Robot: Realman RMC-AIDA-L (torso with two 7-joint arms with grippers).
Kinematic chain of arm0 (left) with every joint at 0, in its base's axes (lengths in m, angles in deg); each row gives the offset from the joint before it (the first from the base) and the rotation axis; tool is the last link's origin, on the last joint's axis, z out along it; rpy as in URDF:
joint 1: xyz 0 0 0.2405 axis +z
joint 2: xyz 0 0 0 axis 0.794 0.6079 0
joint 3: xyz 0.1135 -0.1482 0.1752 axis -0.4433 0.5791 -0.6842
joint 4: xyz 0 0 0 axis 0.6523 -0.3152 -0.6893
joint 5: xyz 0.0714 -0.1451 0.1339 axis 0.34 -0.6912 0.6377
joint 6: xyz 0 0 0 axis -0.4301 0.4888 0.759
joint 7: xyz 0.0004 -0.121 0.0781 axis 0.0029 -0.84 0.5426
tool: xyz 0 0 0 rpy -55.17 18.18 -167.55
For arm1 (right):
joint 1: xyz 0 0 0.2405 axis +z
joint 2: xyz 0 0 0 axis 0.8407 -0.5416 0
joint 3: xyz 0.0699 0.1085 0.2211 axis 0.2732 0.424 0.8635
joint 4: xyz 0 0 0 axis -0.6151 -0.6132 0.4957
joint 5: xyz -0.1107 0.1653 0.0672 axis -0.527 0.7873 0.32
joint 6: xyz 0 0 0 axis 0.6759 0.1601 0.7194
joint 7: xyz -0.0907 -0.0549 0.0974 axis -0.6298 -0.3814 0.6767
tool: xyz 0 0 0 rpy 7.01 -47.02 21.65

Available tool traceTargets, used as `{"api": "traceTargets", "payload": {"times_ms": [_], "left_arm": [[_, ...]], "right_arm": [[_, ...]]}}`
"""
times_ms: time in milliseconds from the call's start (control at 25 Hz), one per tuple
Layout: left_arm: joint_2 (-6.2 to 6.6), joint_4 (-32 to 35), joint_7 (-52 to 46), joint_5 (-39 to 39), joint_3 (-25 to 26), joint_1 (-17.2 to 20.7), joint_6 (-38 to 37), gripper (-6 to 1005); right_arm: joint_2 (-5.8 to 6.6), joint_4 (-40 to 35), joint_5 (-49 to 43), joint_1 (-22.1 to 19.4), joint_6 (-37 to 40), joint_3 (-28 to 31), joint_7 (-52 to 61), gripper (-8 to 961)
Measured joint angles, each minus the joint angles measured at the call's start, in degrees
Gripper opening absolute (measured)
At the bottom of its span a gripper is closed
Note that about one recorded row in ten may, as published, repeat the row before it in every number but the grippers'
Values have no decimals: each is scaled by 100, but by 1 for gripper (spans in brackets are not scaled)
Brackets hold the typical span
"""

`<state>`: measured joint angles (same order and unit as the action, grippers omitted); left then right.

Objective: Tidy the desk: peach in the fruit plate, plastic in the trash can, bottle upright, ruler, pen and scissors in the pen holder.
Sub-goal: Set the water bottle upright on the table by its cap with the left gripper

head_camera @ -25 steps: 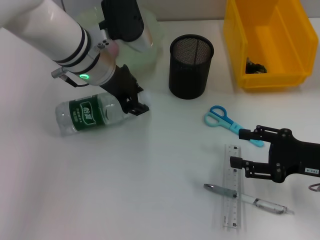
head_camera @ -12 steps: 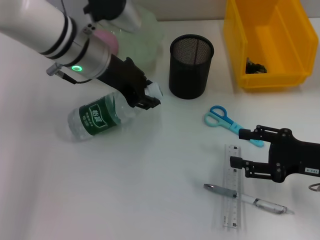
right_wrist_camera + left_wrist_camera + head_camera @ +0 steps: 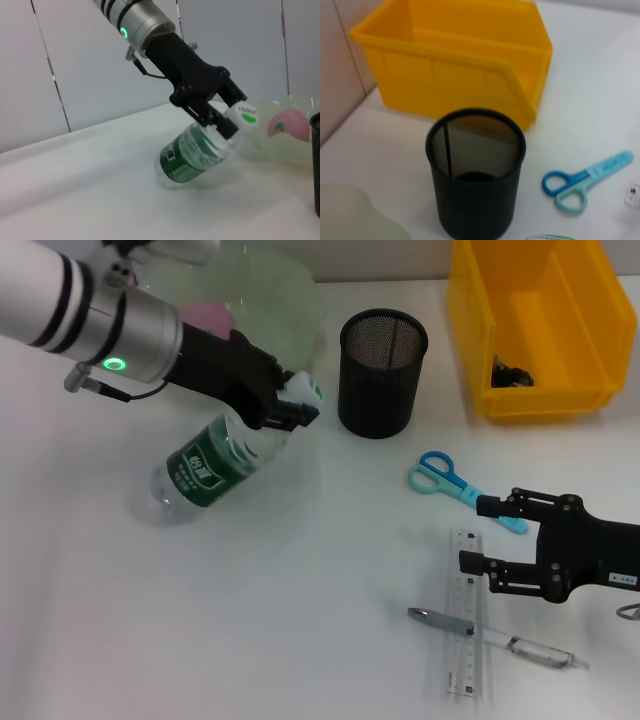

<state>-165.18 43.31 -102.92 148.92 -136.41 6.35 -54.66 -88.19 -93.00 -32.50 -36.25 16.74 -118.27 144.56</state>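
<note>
Left gripper [image 3: 285, 412] is clamped on the neck of the bottle [image 3: 205, 470], just below the white cap. Bottle is tilted, cap end raised, base on the table [image 3: 300, 600], in front of fruit plate [image 3: 270, 300] and left of pen holder [image 3: 382, 371]. Peach [image 3: 205, 313] sits in the plate. Right gripper [image 3: 485, 536] hangs over the ruler [image 3: 466, 625], fingers spread wide, holding nothing. Scissors [image 3: 440, 475] and pen [image 3: 500, 638] lie nearby.

Bottle [image 3: 215, 461]: clear, green label, white cap; tilted, neck raised, base on counter. Scissors [image 3: 447, 480], ruler [image 3: 465, 612], pen [image 3: 495, 638] lie flat. Peach [image 3: 207, 314] in plate [image 3: 290, 290].
</note>
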Motion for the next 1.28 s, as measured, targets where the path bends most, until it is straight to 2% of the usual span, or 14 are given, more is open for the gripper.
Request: {"api": "traceTargets", "payload": {"times_ms": [40, 560, 800, 1280], "left_arm": [[10, 24, 147, -241, 325, 131, -100, 459], [68, 35, 861, -1091, 1407, 682, -640, 464], [172, -36, 1103, -1652, 1472, 1017, -704, 466], [188, -68, 1864, -2544, 1477, 1612, -774, 471]], "right_arm": [[0, 0, 0, 4, 0, 0, 0, 760], [0, -15, 14, 36, 0, 0, 0, 760], [0, -8, 23, 50, 0, 0, -8, 760], [-43, -13, 25, 71, 0, 8, -24, 759]]}}
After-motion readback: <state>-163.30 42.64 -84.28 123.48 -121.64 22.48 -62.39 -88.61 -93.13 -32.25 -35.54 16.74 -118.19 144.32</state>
